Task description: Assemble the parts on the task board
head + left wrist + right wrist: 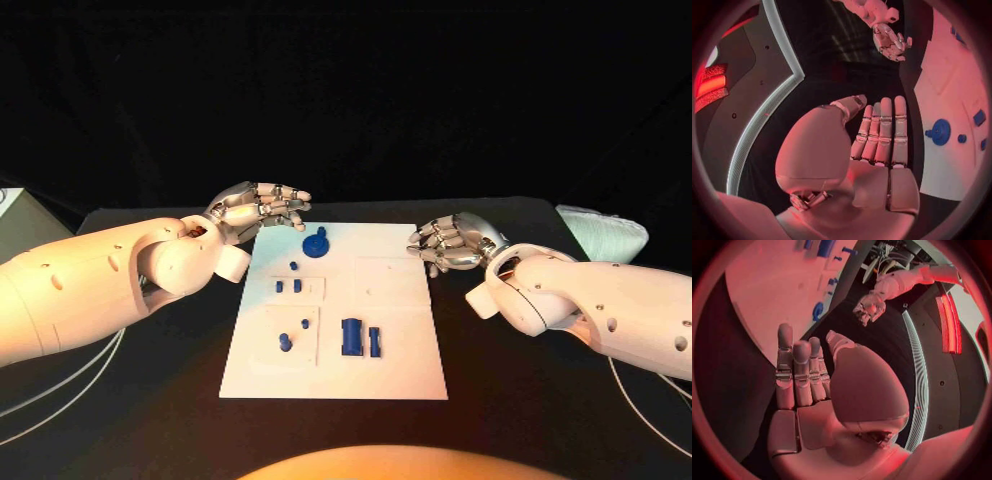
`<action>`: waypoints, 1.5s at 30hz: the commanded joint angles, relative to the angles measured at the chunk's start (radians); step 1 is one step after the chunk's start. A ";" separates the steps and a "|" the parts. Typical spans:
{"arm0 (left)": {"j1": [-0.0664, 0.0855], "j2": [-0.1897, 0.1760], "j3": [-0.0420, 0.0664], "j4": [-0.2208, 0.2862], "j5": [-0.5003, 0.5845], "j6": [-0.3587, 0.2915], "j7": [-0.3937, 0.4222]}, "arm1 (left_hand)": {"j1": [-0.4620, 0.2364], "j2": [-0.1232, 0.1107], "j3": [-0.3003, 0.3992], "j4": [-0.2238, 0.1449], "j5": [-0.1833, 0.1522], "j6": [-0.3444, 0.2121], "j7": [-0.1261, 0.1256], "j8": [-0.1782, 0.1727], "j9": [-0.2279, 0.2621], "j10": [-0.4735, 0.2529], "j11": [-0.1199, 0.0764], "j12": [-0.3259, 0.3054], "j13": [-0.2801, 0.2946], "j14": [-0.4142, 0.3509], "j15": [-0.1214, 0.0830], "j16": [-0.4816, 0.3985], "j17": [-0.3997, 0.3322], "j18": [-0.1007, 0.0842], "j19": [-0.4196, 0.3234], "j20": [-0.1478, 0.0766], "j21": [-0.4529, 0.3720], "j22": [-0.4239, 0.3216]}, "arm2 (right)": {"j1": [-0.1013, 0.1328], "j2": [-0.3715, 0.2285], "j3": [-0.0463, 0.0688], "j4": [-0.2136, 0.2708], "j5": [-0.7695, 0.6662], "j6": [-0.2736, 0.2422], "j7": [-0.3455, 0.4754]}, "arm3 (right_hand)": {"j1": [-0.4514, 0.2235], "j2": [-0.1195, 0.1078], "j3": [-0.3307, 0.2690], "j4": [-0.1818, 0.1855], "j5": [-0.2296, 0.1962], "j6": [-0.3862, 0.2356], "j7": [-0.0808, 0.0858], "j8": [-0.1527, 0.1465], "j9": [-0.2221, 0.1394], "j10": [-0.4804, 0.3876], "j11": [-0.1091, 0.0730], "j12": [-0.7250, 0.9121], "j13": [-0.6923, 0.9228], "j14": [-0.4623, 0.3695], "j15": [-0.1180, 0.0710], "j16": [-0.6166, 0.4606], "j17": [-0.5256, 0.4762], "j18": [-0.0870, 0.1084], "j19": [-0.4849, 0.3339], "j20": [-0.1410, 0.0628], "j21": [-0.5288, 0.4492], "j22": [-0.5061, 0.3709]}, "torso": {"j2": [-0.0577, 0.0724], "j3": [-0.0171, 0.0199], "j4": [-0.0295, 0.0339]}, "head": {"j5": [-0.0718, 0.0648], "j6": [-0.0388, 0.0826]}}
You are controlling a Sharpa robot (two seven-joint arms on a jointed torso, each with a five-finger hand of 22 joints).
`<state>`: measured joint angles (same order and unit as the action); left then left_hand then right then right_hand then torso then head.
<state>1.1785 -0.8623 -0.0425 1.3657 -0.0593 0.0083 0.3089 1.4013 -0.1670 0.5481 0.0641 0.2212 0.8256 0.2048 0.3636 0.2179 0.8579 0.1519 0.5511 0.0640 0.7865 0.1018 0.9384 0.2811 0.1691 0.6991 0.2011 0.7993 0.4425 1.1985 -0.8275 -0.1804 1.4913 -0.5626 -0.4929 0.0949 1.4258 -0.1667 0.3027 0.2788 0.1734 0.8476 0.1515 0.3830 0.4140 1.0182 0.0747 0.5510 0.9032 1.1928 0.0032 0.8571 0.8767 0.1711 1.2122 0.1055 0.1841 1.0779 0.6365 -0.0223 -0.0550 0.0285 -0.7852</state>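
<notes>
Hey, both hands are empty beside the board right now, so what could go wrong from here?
The blue parts lie close together on the task board, so fingers reaching for one may knock its neighbour. The left hand sits near the round blue part and could nudge it. The right hand overlaps the board's edge and might shift it.

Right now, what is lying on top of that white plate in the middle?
On the task board lie small blue parts: a round disc-like piece at the far end, tiny pegs midway, and upright blocks nearer the robot. Neither hand covers them; anything under the plate is hidden.
</notes>
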 commanded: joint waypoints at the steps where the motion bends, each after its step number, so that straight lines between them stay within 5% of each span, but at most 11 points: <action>1: -0.005 0.026 0.001 -0.043 0.098 -0.101 0.120 | -0.003 -0.021 0.031 0.015 -0.003 0.002 -0.002 0.005 0.000 0.028 0.004 -0.068 -0.002 -0.008 0.015 -0.124 -0.050 0.001 -0.040 0.021 -0.090 -0.051 | 0.004 0.029 0.006 -0.081 0.233 0.003 0.177 | 0.024 -0.009 0.056 0.006 -0.013 -0.009 0.008 -0.015 -0.015 0.002 0.014 -0.119 -0.149 -0.061 0.019 -0.148 -0.080 0.011 -0.045 0.020 -0.079 -0.085 | -0.017 0.0001 -0.0079 | 0.009 0.039; 9: -0.016 0.103 0.001 -0.169 0.159 -0.146 0.187 | -0.012 -0.040 0.060 0.046 -0.005 -0.009 -0.016 -0.025 0.000 0.100 0.034 -0.348 -0.001 0.010 0.057 -0.493 -0.121 0.011 -0.022 0.085 -0.422 -0.261 | 0.007 0.101 0.021 -0.250 0.347 0.034 0.258 | -0.002 -0.040 0.159 -0.022 -0.047 0.005 0.039 -0.090 -0.064 0.031 0.059 -0.383 -0.578 -0.153 0.090 -0.537 -0.309 0.014 -0.209 0.097 -0.123 -0.472 | -0.033 0.0072 -0.0094 | 0.024 0.110; 10: -0.014 0.095 0.001 -0.156 0.096 -0.098 0.111 | -0.427 0.167 -0.548 -0.064 -0.221 -0.826 -0.205 -0.364 -0.218 -0.858 -0.152 -0.551 -0.064 -0.787 -0.102 -0.938 -0.281 -0.169 -0.699 -0.201 -0.799 -0.443 | 0.007 0.094 0.020 -0.235 0.246 0.003 0.167 | -0.423 0.167 -0.303 -0.279 -0.173 -0.848 -0.151 -0.383 -0.414 -0.288 -0.075 -0.551 -0.903 -0.467 -0.003 -0.857 -0.877 -0.171 -0.505 -0.105 -0.184 -1.078 | -0.026 0.0033 -0.0085 | 0.019 0.091; 11: -0.014 0.095 0.001 -0.155 0.096 -0.099 0.111 | -0.429 0.167 -0.548 -0.064 -0.221 -0.826 -0.205 -0.364 -0.218 -0.858 -0.152 -0.551 -0.064 -0.787 -0.102 -0.938 -0.281 -0.169 -0.699 -0.201 -0.799 -0.443 | 0.007 0.094 0.020 -0.234 0.247 0.002 0.167 | -0.426 0.167 -0.303 -0.279 -0.173 -0.848 -0.151 -0.383 -0.414 -0.287 -0.075 -0.551 -0.903 -0.468 -0.003 -0.857 -0.877 -0.171 -0.510 -0.105 -0.184 -1.078 | -0.026 0.0034 -0.0082 | 0.019 0.091; 12: -0.015 0.095 0.001 -0.154 0.096 -0.102 0.111 | -0.454 0.167 -0.548 -0.064 -0.221 -0.826 -0.205 -0.364 -0.218 -0.858 -0.152 -0.551 -0.064 -0.787 -0.102 -0.938 -0.281 -0.169 -0.699 -0.201 -0.799 -0.443 | 0.005 0.094 0.022 -0.231 0.250 -0.001 0.170 | -0.451 0.167 -0.303 -0.279 -0.173 -0.848 -0.151 -0.383 -0.414 -0.306 -0.075 -0.551 -0.903 -0.485 -0.003 -0.857 -0.877 -0.171 -1.212 -0.105 -0.184 -1.078 | -0.027 0.0037 -0.0072 | 0.018 0.093; 13: -0.015 0.094 0.001 -0.152 0.096 -0.104 0.112 | -0.475 0.167 -0.548 -0.064 -0.221 -0.826 -0.205 -0.364 -0.218 -0.858 -0.152 -0.551 -0.064 -0.787 -0.102 -0.938 -0.281 -0.169 -0.699 -0.201 -0.799 -0.443 | 0.004 0.093 0.023 -0.229 0.252 -0.003 0.172 | -0.475 0.167 -0.303 -0.279 -0.173 -0.848 -0.151 -0.383 -0.414 -1.018 -0.075 -0.551 -0.903 -1.193 -0.003 -0.857 -0.877 -0.171 -1.212 -0.105 -0.184 -1.078 | -0.028 0.0039 -0.0064 | 0.017 0.094; 19: -0.028 0.093 0.006 -0.113 0.092 -0.178 0.122 | -0.685 0.167 -0.548 -0.064 -0.221 -0.826 -0.205 -0.364 -0.218 -0.858 -0.152 -0.551 -0.064 -0.787 -0.102 -0.938 -0.281 -0.169 -0.699 -0.201 -0.799 -0.443 | -0.032 0.082 0.060 -0.156 0.326 -0.068 0.232 | -0.689 0.167 -0.303 -0.279 -0.173 -0.848 -0.151 -0.383 -0.414 -1.018 -0.075 -0.551 -0.903 -1.193 -0.003 -0.857 -0.877 -0.171 -1.212 -0.105 -0.184 -1.078 | -0.054 0.0113 0.0184 | -0.001 0.131; 20: -0.031 0.093 0.007 -0.103 0.091 -0.197 0.125 | -1.401 0.167 -0.548 -0.064 -0.221 -0.826 -0.205 -0.364 -0.218 -0.858 -0.152 -0.551 -0.064 -0.787 -0.102 -0.938 -0.281 -0.169 -0.699 -0.201 -0.799 -0.443 | -0.041 0.080 0.070 -0.137 0.345 -0.085 0.247 | -0.716 0.167 -0.303 -0.279 -0.173 -0.848 -0.151 -0.383 -0.414 -1.018 -0.075 -0.551 -0.903 -1.193 -0.003 -0.857 -0.877 -0.171 -1.212 -0.105 -0.184 -1.078 | -0.061 0.0133 0.0248 | -0.006 0.140; 21: -0.036 0.092 0.009 -0.086 0.089 -0.229 0.130 | -1.401 0.167 -0.548 -0.064 -0.221 -0.826 -0.205 -0.364 -0.218 -0.858 -0.152 -0.551 -0.064 -0.787 -0.102 -0.938 -0.281 -0.169 -0.699 -0.201 -0.799 -0.443 | -0.057 0.075 0.086 -0.105 0.377 -0.113 0.274 | -1.426 0.167 -0.303 -0.279 -0.173 -0.848 -0.151 -0.383 -0.414 -1.018 -0.075 -0.551 -0.903 -1.193 -0.003 -0.857 -0.877 -0.171 -1.212 -0.105 -0.184 -1.078 | -0.070 0.0159 0.0336 | -0.012 0.153; 30: -0.083 0.087 0.026 0.061 0.074 -0.508 0.171 | -1.401 0.167 -0.548 -0.064 -0.221 -0.826 -0.205 -0.364 -0.218 -0.858 -0.152 -0.551 -0.064 -0.787 -0.102 -0.938 -0.281 -0.169 -0.699 -0.201 -0.799 -0.443 | -0.139 0.050 0.171 0.060 0.544 -0.261 0.410 | -1.426 0.167 -0.303 -0.279 -0.173 -0.848 -0.151 -0.383 -0.414 -1.018 -0.075 -0.551 -0.903 -1.193 -0.003 -0.857 -0.877 -0.171 -1.212 -0.105 -0.184 -1.078 | -0.092 0.0223 0.0550 | -0.028 0.185; 45: -0.128 0.082 0.043 0.204 0.059 -0.778 0.211 | -1.401 0.167 -0.548 -0.064 -0.221 -0.826 -0.205 -0.364 -0.218 -0.858 -0.152 -0.551 -0.064 -0.787 -0.102 -0.938 -0.281 -0.169 -0.699 -0.201 -0.799 -0.443 | -0.148 0.048 0.180 0.079 0.563 -0.277 0.425 | -1.426 0.167 -0.303 -0.279 -0.173 -0.848 -0.151 -0.383 -0.414 -1.018 -0.075 -0.551 -0.903 -1.193 -0.003 -0.857 -0.877 -0.171 -1.212 -0.105 -0.184 -1.078 | -0.092 0.0223 0.0550 | -0.028 0.185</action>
<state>1.0505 -0.7803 -0.0015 1.5651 0.0164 -0.6924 0.4854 0.0063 0.0010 0.0041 0.0001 0.0035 0.0070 -0.0022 0.0034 0.0009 0.0037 0.0001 0.0065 0.0008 0.0036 0.0003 0.0034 0.0010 0.0206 0.0034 0.0002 0.0035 0.0009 1.0504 -0.7799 -0.0005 1.5680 -0.0100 -0.7591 0.4883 0.0055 -0.0001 0.0054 -0.0014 0.0033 0.0038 -0.0003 0.0034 0.0010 0.0049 -0.0004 0.0050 0.0009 0.0049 -0.0002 0.0022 0.0011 0.0140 0.0047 0.0003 0.0048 0.0011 0.5445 0.0000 -0.0002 0.0000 -0.6001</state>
